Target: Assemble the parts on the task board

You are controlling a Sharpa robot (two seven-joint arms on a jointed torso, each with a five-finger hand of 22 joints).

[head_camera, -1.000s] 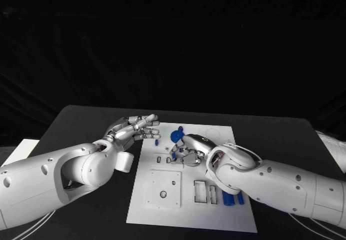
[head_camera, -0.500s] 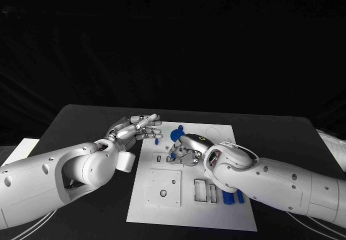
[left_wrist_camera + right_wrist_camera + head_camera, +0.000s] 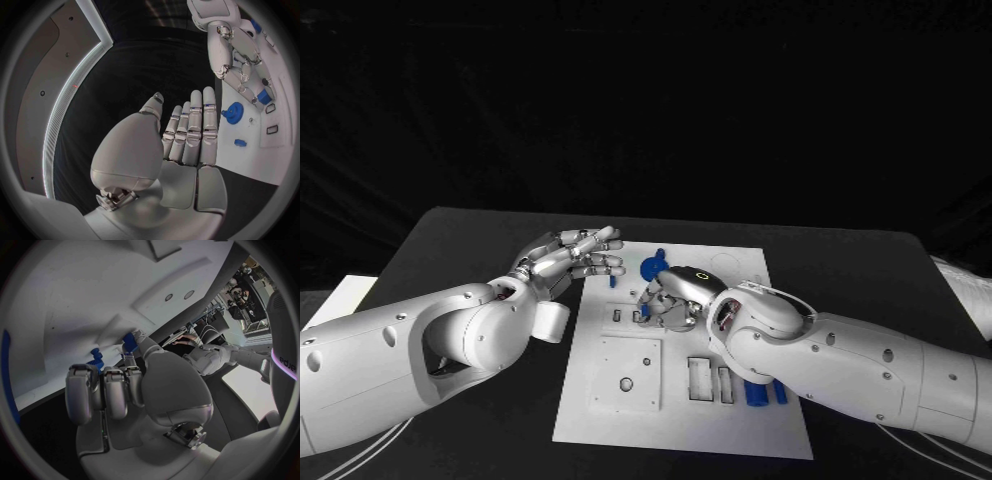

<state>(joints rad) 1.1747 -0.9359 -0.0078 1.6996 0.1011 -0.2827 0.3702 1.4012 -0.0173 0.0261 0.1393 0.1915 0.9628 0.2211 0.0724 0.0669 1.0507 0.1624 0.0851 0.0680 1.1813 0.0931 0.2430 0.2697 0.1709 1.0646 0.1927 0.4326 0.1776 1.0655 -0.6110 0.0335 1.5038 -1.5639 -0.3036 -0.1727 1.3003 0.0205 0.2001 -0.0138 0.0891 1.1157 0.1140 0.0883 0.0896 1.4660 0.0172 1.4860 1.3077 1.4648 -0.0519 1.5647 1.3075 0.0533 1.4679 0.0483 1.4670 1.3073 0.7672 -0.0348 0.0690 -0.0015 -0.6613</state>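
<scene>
Little has moved in the past second: right hand (image 3: pixel 678 296) stays curled over the task board (image 3: pixel 747 270), fingertips on a small blue part (image 3: pixel 646 311).
Left hand (image 3: pixel 571 257) hovers empty, fingers straight, at the board's far-left edge beside the blue gear (image 3: pixel 652 268).

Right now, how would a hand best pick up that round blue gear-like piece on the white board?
Probably from straight above, fingertips pinching opposite sides of the rim. The blue gear lies flat on the task board, though its stem offers a side grip, and it sits apart from other parts.
</scene>
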